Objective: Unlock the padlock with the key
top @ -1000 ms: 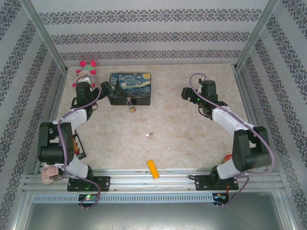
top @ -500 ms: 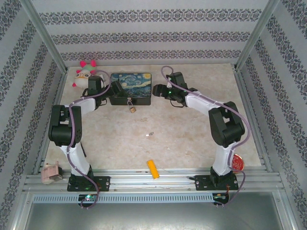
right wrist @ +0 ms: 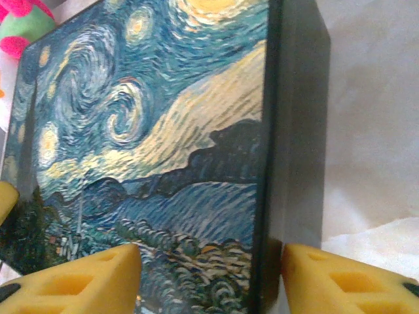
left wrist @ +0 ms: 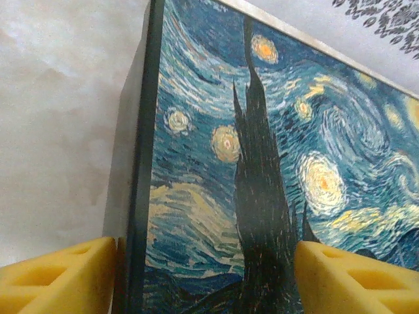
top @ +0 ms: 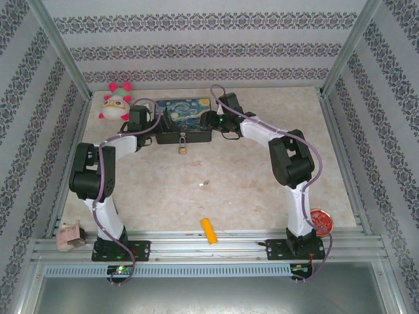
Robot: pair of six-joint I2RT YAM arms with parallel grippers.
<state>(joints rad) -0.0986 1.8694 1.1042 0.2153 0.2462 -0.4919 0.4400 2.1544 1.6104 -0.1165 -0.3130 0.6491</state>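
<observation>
The padlock [top: 181,146] hangs at the middle of the near wall of the painted box [top: 186,110], far back on the worktop [top: 262,183]. The key [top: 204,184] lies flat on bare surface well apart from it, nearer the arms. The left pincer [top: 154,125] sits at the box's left end and the right pincer [top: 209,123] at its right end. Both are partly open and closing. In the left wrist view one yellow finger [left wrist: 59,278] stands outside the box's side wall and the other over the painted lid; in the right wrist view the fingers [right wrist: 347,281] straddle the opposite edge the same way. Neither pincer grasps the lock or the key. The padlock looks like solid metal, stiff and dense for its small size, with smooth faces that could slip. As it dangles by its thin shackle, it will likely swing or twist when touched. The better hold is probably across the flat faces of the body, squarely, leaving the underside free for the key. The key is thin, light and rigid, and lying flush it offers little to get under. Pinching its broad head across the flat, blade left clear, seems the sound grip.
</observation>
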